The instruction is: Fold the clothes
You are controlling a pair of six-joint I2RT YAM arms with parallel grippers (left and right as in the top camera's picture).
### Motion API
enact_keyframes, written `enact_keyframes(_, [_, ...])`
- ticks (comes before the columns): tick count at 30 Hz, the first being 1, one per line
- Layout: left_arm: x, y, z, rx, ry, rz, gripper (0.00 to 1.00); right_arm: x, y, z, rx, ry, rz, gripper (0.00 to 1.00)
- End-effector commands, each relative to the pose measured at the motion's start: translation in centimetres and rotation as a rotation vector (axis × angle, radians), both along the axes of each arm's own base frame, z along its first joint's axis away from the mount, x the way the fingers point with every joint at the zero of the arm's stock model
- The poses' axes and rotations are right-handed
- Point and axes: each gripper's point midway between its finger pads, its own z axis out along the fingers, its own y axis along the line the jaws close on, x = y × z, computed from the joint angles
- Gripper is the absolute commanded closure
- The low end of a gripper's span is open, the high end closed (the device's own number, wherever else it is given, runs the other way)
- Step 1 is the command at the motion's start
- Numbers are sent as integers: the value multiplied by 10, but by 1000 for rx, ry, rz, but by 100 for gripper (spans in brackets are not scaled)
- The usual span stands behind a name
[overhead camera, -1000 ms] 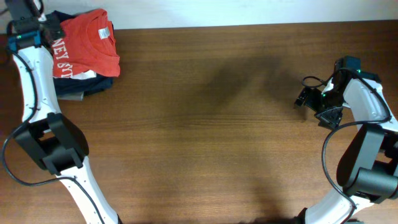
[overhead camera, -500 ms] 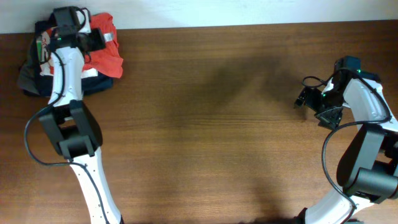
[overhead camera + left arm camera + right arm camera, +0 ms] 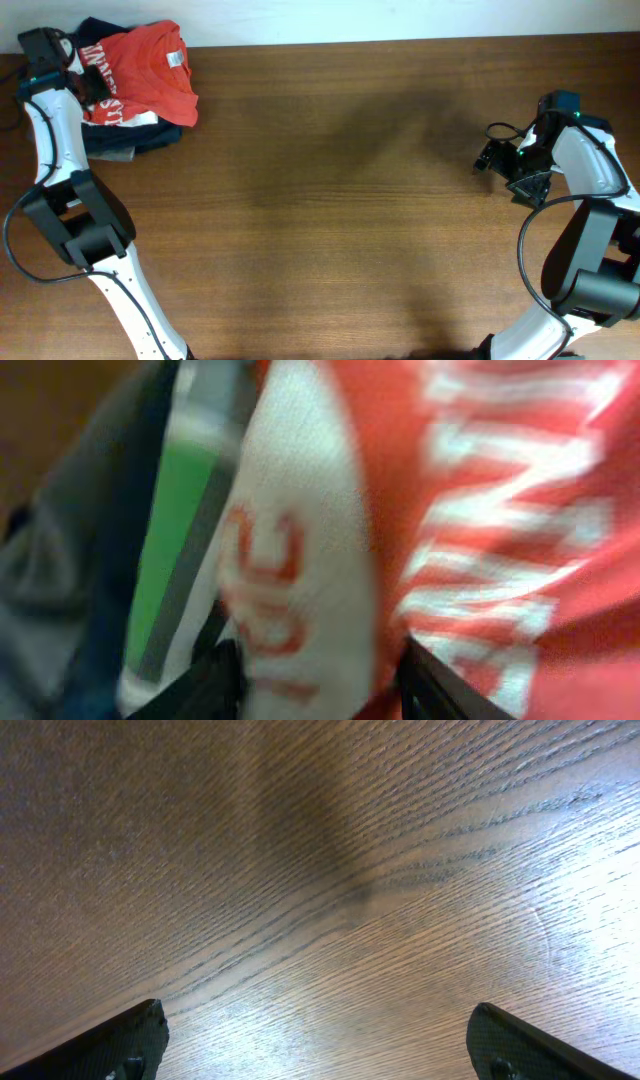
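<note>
The orange-red T-shirt (image 3: 145,65) lies on top of a pile of other clothes (image 3: 125,140) at the far left corner of the desk (image 3: 330,200). The left fingers (image 3: 92,88) are at the shirt's left edge, a little apart with red and white cloth between them, but the close view is blurry and I cannot tell if they squeeze it. The right fingers (image 3: 487,160) are wide apart, hold nothing, and hang over bare wood on the right side.
</note>
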Motion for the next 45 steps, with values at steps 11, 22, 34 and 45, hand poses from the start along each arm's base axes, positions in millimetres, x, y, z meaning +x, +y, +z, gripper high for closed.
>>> enact_keyframes(11, [-64,-41,259,4,-358,-21,1,3,-5,3,-15,-9,-10,1])
enact_keyframes(22, [-156,-155,211,-394,36,-247,1,3,-5,3,-16,-9,-10,1])
enact_keyframes(34, [-168,-298,248,-89,23,-552,1,3,-5,3,-16,-9,-10,1])
enact_keyframes(45, [-172,-298,246,-93,42,-551,1,12,14,42,-48,-121,43,1])
